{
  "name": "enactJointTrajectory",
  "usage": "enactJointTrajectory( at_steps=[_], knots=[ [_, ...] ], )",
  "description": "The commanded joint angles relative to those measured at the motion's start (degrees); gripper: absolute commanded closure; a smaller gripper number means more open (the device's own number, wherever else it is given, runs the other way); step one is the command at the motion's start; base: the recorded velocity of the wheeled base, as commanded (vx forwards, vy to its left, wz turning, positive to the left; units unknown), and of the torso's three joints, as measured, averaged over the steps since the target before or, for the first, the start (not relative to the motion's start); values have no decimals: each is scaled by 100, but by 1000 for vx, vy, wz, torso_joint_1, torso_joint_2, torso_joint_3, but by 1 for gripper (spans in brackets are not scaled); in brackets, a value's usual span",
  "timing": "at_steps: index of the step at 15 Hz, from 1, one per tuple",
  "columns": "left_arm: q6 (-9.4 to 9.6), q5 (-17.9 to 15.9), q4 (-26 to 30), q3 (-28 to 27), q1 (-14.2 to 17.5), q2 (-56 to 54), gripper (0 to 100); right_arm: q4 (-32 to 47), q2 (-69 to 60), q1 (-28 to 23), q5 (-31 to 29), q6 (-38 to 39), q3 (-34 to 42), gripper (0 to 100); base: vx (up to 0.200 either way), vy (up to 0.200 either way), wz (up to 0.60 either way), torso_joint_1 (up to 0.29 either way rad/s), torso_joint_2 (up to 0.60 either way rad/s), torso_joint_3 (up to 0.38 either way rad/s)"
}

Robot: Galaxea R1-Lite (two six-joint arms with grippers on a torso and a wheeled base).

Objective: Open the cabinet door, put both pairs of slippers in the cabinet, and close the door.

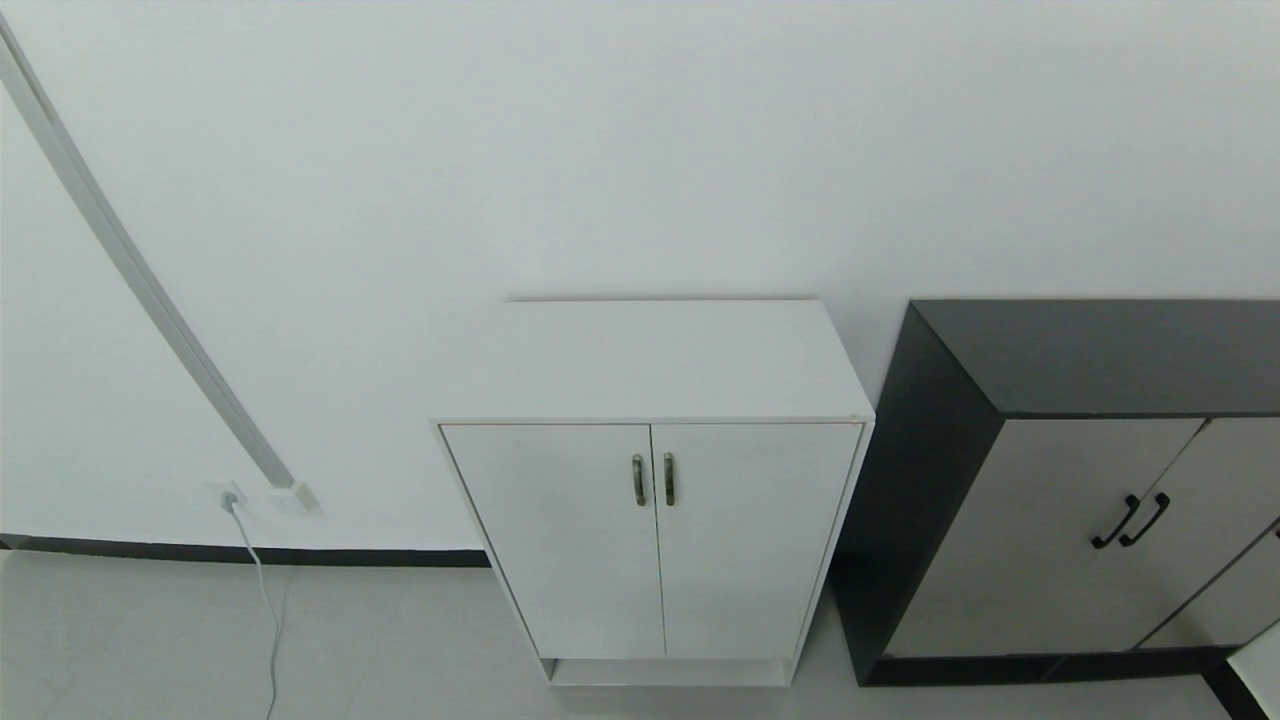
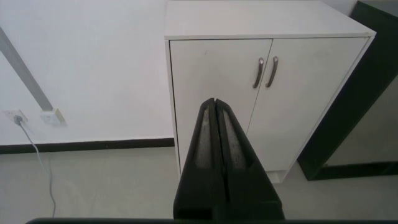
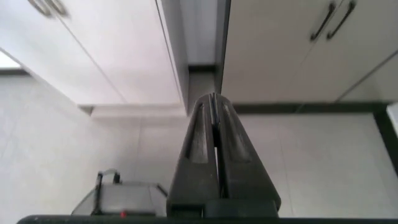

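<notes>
A white two-door cabinet [image 1: 650,520] stands against the wall with both doors closed; two metal handles [image 1: 653,480] meet at the middle seam. In the left wrist view my left gripper [image 2: 215,103] is shut with nothing in it, held well in front of the cabinet [image 2: 267,93] and below its handles [image 2: 265,72]. My right gripper [image 3: 214,98] is also shut and empty, hanging above the floor before the gap between the white cabinet [image 3: 118,56] and the dark one [image 3: 298,56].
A black cabinet with grey doors [image 1: 1080,500] stands just right of the white one. A wall socket with a grey cable [image 1: 255,570] is at the left, below a slanted cable duct [image 1: 120,250]. Grey floor [image 1: 380,640] lies in front.
</notes>
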Motion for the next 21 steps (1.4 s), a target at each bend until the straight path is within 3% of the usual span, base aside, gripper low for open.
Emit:
enactJointTrajectory(
  at_steps=[1, 6, 11, 16, 21],
  knots=[
    [-2, 1, 0, 1, 1, 7, 100, 2, -936, 52, 1, -2, 0, 100, 0, 0, 0, 0, 0, 0],
    [-2, -8, 0, 1, 1, 7, 100, -7, -1753, 254, 1, -2, 0, 100, 0, 0, 0, 0, 0, 0],
    [-2, -8, 0, 1, 1, 7, 100, -7, -1780, 263, -130, 218, 0, 100, 0, 0, 0, 0, 0, 0],
    [-2, 1, 0, 1, 1, 7, 100, -51, -1788, 254, -754, 526, 0, 100, 0, 0, 0, 0, 0, 0],
    [24, -17, 0, 1, 1, 7, 100, -51, -1788, 263, -772, 517, 0, 100, 0, 0, 0, 0, 0, 0]
  ],
)
